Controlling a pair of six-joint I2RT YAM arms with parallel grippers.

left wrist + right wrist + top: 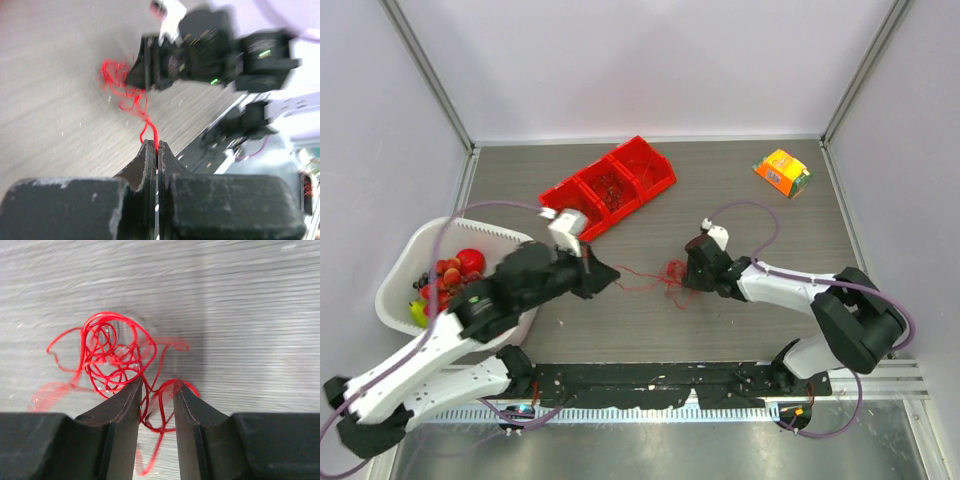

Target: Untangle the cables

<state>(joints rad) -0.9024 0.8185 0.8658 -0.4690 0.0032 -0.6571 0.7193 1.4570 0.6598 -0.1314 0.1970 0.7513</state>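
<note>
A tangle of thin red cables (pixel 672 275) lies on the grey table between my two grippers. One strand runs left from it to my left gripper (pixel 610 275). In the left wrist view that gripper (pixel 156 145) is shut on the end of this red strand (pixel 148 127), which leads up to the clump (pixel 120 85). My right gripper (pixel 688 278) sits at the clump's right side. In the right wrist view its jaws (pixel 157 385) stand apart, with a few red loops (pixel 160 405) lying between them and the main clump (pixel 107 352) just beyond the fingertips.
A red three-compartment bin (pixel 610 185) lies at the back left, with some thin wires in its middle section. A white basket (pixel 395 275) of fruit stands at the left edge. An orange box (pixel 782 172) sits at the back right.
</note>
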